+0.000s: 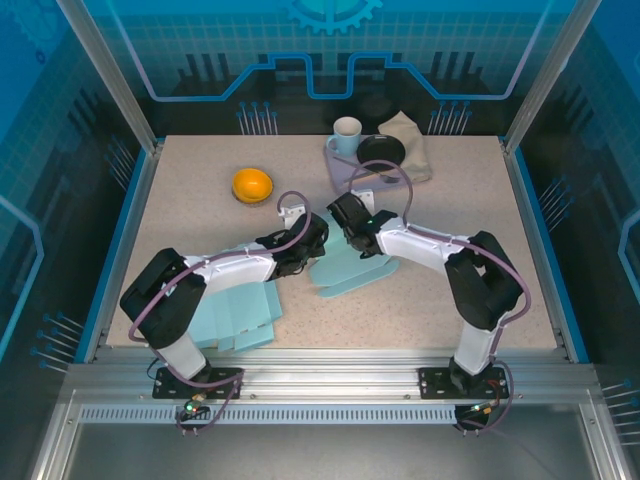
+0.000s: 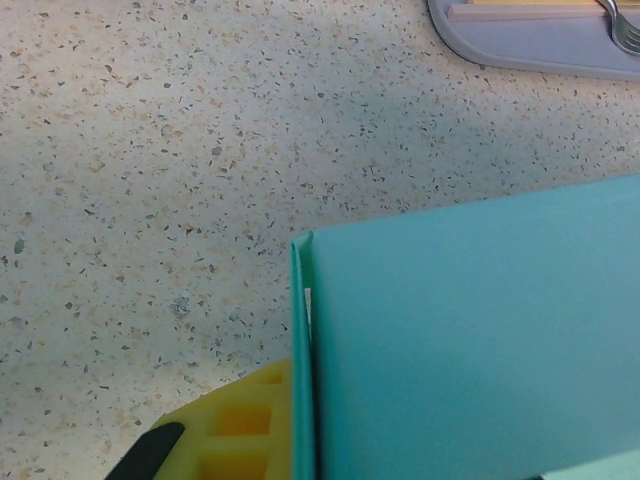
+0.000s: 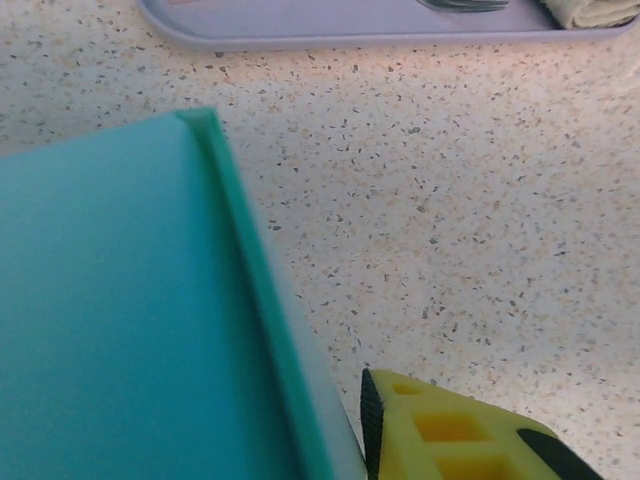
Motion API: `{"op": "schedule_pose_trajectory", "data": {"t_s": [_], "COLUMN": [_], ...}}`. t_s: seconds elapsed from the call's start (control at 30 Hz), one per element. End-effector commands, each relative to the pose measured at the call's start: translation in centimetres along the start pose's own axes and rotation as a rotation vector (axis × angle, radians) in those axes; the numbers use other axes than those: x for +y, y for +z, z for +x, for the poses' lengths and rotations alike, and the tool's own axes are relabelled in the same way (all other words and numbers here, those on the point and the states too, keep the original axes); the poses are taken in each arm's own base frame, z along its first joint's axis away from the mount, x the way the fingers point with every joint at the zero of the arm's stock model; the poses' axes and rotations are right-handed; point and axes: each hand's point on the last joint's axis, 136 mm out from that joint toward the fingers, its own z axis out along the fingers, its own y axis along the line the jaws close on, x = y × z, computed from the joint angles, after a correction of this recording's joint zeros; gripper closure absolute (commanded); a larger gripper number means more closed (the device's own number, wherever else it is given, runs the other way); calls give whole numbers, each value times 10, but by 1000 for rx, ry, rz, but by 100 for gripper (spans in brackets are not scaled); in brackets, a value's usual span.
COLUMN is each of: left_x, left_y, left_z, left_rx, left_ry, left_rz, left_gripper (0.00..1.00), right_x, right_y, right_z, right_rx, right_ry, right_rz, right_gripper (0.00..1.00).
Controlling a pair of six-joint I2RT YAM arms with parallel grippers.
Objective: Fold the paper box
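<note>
The teal paper box [image 1: 352, 270] lies partly flat at the table's middle, with one panel [image 2: 470, 340] raised between my two grippers. My left gripper [image 1: 318, 238] is shut on that panel's left edge. Its yellow finger [image 2: 235, 430] presses the outer face, and the other finger is hidden behind the paper. My right gripper [image 1: 343, 222] straddles the panel [image 3: 120, 320] from the other side. Its yellow finger [image 3: 450, 435], with a black pad, stands right beside the panel's edge, and the other finger is hidden.
A pile of flat teal sheets [image 1: 235, 318] lies under the left arm. At the back stand an orange bowl [image 1: 252, 185], a light blue mug [image 1: 347, 133] and a lavender tray [image 1: 343, 168] with a black bowl [image 1: 381, 150], a fork [image 2: 622, 30] and a napkin [image 1: 412, 140].
</note>
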Motion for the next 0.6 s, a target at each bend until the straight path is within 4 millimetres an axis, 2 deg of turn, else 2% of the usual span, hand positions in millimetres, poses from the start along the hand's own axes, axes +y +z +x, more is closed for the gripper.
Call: {"op": "schedule_pose_trajectory", "data": {"t_s": [0.0,0.07,0.2,0.37,0.57], "left_x": [40,37,32,31,27], "left_y": [-3,-2,-3,-2,-1], "left_z": [13,13,13,16,17], "left_rx": [49,56,69,84,99], "left_ry": [41,44,59,65,68], "left_rz": [-152,-137,-116,-115,-107], "left_gripper": [92,92,92,92,92], "right_x": [-83,-63,-47,-50,-34], "right_y": [28,32,28,30,25], "right_z": [-2,-16,-26,-29,-35], "right_rx": [9,-63,-142,-140,-184], "right_ry": [22,-17,-105,-79,-130], "right_rz": [180,31,-120,-170,-263], "right_gripper": [69,64,54,54,54]}}
